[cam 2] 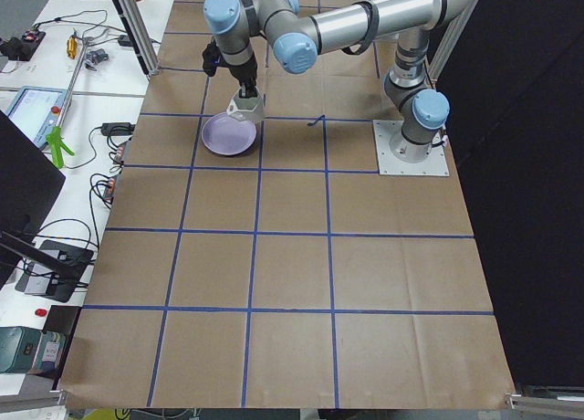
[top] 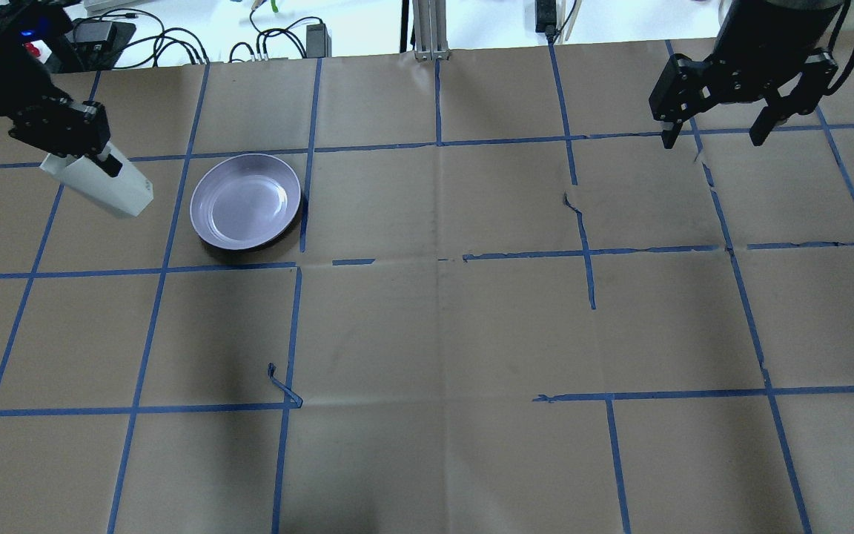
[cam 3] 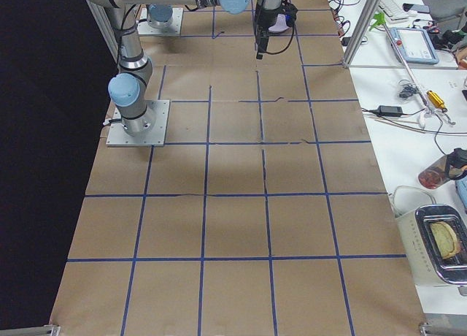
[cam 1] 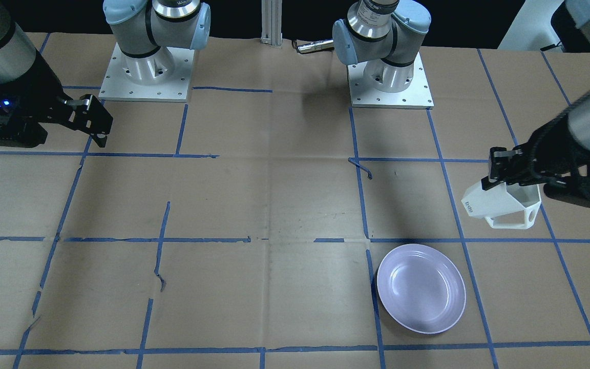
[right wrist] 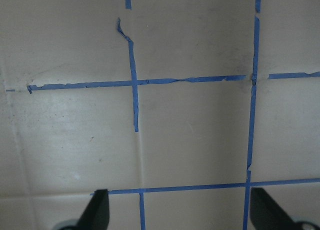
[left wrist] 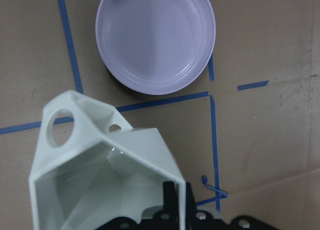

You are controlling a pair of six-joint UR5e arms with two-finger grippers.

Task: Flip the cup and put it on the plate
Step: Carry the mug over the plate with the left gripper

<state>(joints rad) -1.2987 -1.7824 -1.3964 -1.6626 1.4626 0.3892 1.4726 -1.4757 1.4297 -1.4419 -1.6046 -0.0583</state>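
My left gripper [top: 93, 152] is shut on the white faceted cup [top: 101, 185] and holds it in the air, tilted on its side, to the left of the plate. In the front-facing view the cup [cam 1: 502, 202] hangs from the gripper [cam 1: 502, 171] with its handle low. In the left wrist view the cup [left wrist: 100, 165] fills the foreground, its opening toward the camera. The lavender plate [top: 245, 200] lies flat on the table; it also shows in the front-facing view [cam 1: 421, 288] and the left wrist view [left wrist: 155, 37]. My right gripper [top: 716, 133] is open and empty, high at the far right.
Brown paper with a blue tape grid covers the table [top: 442, 326]. The two arm bases [cam 1: 146, 66] [cam 1: 390, 72] stand at the robot's side. Cables and gear [top: 175, 41] lie beyond the far edge. Loose curled tape [top: 282, 386] sticks up near the front left.
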